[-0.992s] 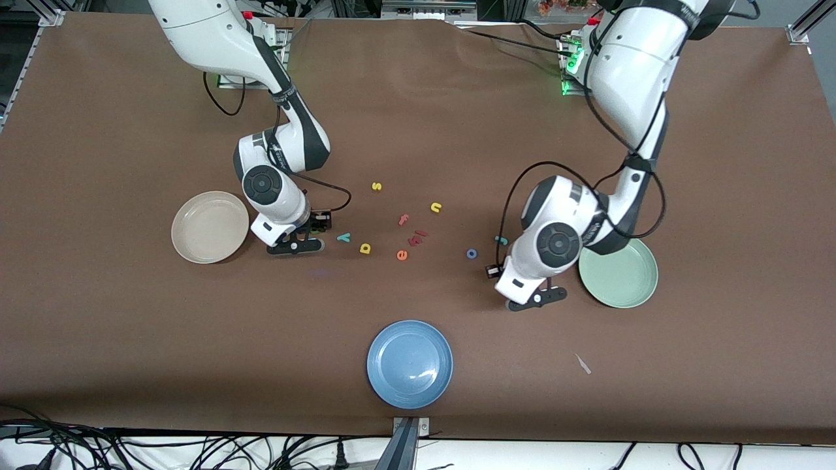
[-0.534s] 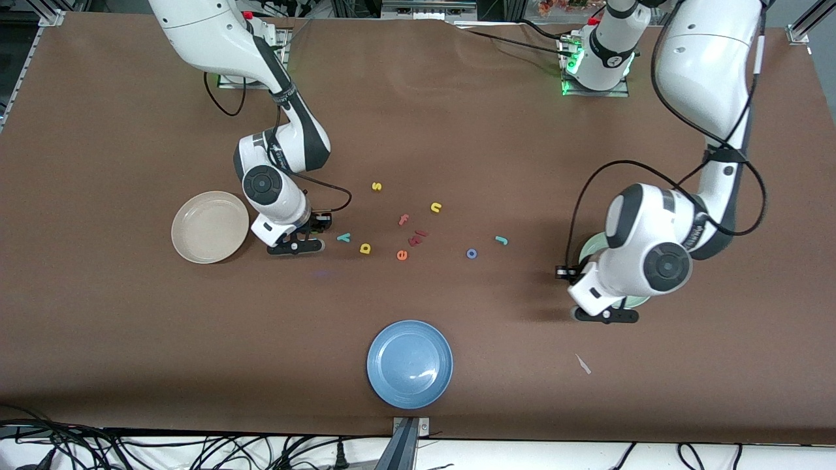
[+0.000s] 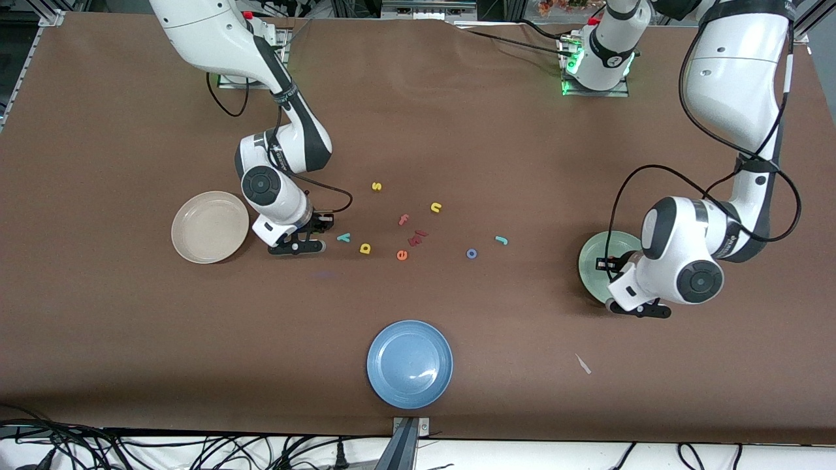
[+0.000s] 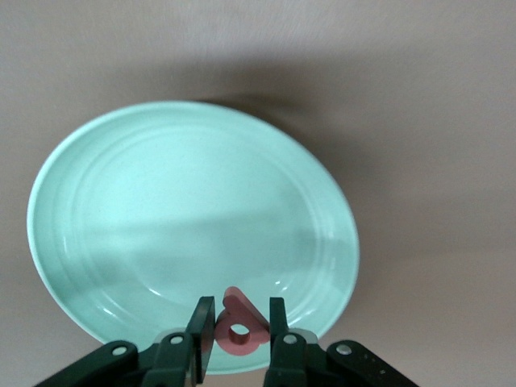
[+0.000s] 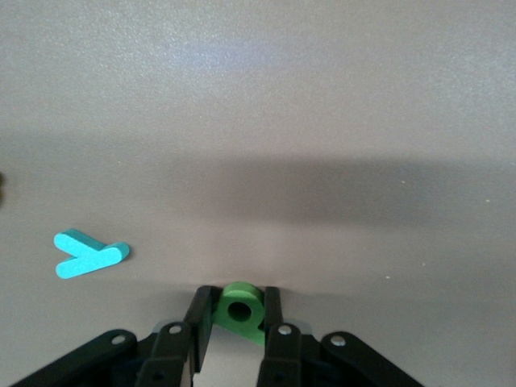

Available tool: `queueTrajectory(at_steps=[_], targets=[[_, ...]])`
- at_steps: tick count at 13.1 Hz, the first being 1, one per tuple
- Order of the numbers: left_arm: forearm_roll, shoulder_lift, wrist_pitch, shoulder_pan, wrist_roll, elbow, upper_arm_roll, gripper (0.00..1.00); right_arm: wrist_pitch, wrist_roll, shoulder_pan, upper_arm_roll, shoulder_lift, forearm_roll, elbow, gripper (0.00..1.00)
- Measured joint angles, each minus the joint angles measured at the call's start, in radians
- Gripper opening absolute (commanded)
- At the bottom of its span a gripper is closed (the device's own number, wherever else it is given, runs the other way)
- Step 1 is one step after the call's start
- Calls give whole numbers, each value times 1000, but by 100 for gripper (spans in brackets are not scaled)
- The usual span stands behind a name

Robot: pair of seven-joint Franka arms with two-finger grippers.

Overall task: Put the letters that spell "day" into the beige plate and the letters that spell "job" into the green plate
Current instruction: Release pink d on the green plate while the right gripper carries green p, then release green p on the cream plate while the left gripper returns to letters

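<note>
the left gripper [image 4: 238,330] hangs over the green plate [image 3: 593,261], at the plate's edge farther from the front camera, and its fingers [image 4: 201,326] are clamped on the pink "b" [image 4: 239,325], held above the plate's rim. the green plate sits toward the left arm's end of the desk [image 3: 522,365], partly covered by the left arm in the front view

the right gripper [image 5: 234,330] is low over the desk just beside the beige plate [image 3: 209,226], on the side toward the letters, and its fingers [image 5: 200,318] are pinched on the green "d" [image 5: 240,310]. in the right wrist view the teal "y" [image 5: 87,254] lies flat on the desk near the gripper, apart from it

taking the beige plate as the mark, the other letters lie in a loose spread from it toward the left arm's end: the "y" [image 3: 343,237] first, then the yellow "a" [image 3: 365,248], an orange "e" [image 3: 401,255], two dark red letters [image 3: 417,237], a pink "f" [image 3: 403,219], the blue "o" [image 3: 471,253] and the teal "j" [image 3: 501,240]. a yellow "s" [image 3: 376,187] and a yellow "n" [image 3: 436,207] lie farther from the front camera than the rest. none of these touch each other except the dark red pair, which sit close together

a blue plate [image 3: 409,363] lies nearer the front camera than all the letters. both the beige plate and the blue plate hold no letters
</note>
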Motion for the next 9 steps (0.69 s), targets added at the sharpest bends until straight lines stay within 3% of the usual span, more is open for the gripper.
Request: queueTrajectory(at_steps=[1, 2, 4, 6, 9], targets=[[7, 6, 4, 4, 12, -6, 0, 9, -1, 0, 0, 0, 0, 0, 2, 5], [9, 13, 10, 11, 34, -7, 0, 25, -14, -2, 0, 0, 1, 0, 12, 5], [9, 22, 20, 36, 87, -16, 0, 100, -99, -9, -4, -1, 1, 0, 61, 4], [9, 24, 36, 49, 108, -24, 0, 100, -159, -48, -14, -15, -2, 0, 106, 4], [9, 22, 40, 48, 109, -22, -8, 100, -255, -214, -23, -96, -38, 0, 123, 4]])
